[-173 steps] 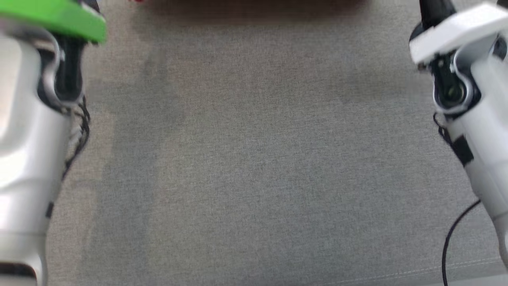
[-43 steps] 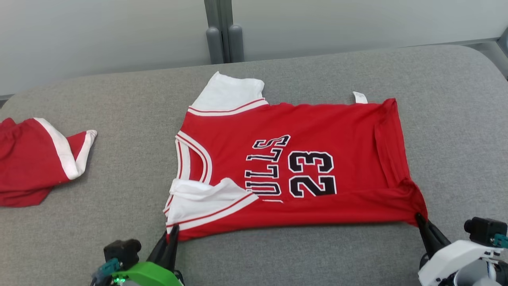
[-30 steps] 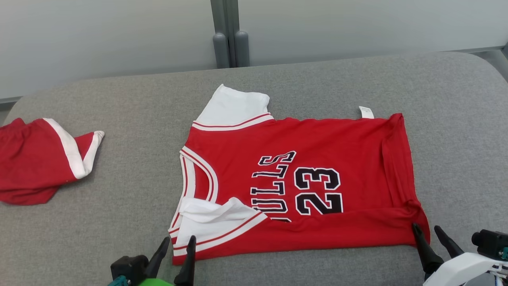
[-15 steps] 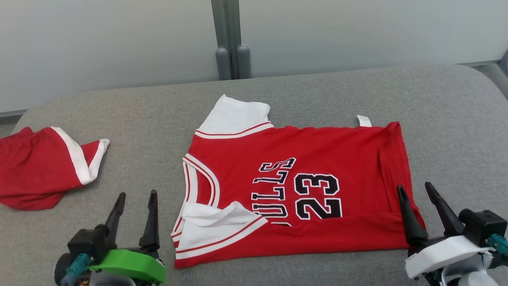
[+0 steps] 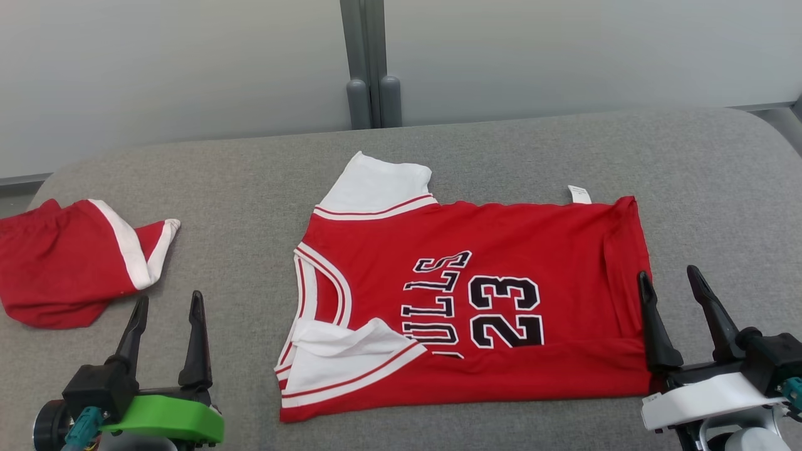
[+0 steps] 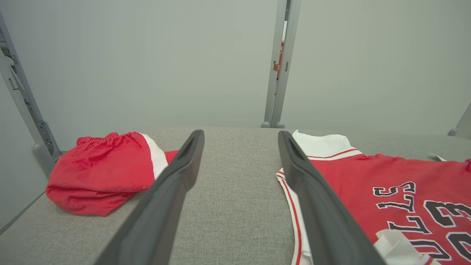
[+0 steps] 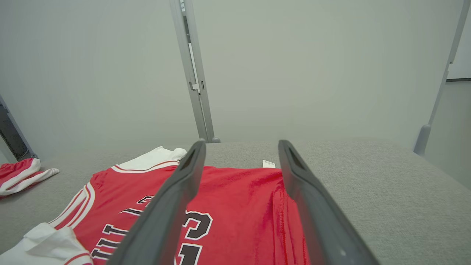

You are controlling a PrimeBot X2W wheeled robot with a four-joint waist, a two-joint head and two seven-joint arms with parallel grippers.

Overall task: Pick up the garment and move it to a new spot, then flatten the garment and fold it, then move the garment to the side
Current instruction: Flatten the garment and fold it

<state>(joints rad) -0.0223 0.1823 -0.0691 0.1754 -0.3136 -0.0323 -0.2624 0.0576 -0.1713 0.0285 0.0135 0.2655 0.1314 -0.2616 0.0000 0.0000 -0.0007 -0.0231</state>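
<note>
We see a soft knit jersey (image 5: pixel 476 294), red with white sleeves and red-and-white banded trim, lying mostly flat at the centre of a rounded grey cushion (image 5: pixel 250 175) with a coarse woven texture. Its long axis runs from 9 to 3 o'clock in the head view. The scooped neckline faces 9 o'clock and the straight hem faces 3 o'clock, so the black, white-edged lettering and the 23 read sideways. The far sleeve (image 5: pixel 376 185) pokes out toward 11 o'clock, and the near sleeve (image 5: pixel 341 357) is folded over the chest at 7 o'clock. A small white label (image 5: pixel 579 194) sticks out of the far edge at 1 o'clock. Crumpled red shorts (image 5: pixel 69 269) with a white stripe lie well apart at 9 o'clock. The left gripper (image 5: pixel 170 298) sits at 7 o'clock, near the collar end, its fingers pointing to 12 o'clock, spread wide and holding nothing. The right gripper (image 5: pixel 667 273) sits at 4 o'clock by the hem's near corner, likewise spread wide and empty. Its inner finger does not touch the cloth.
</note>
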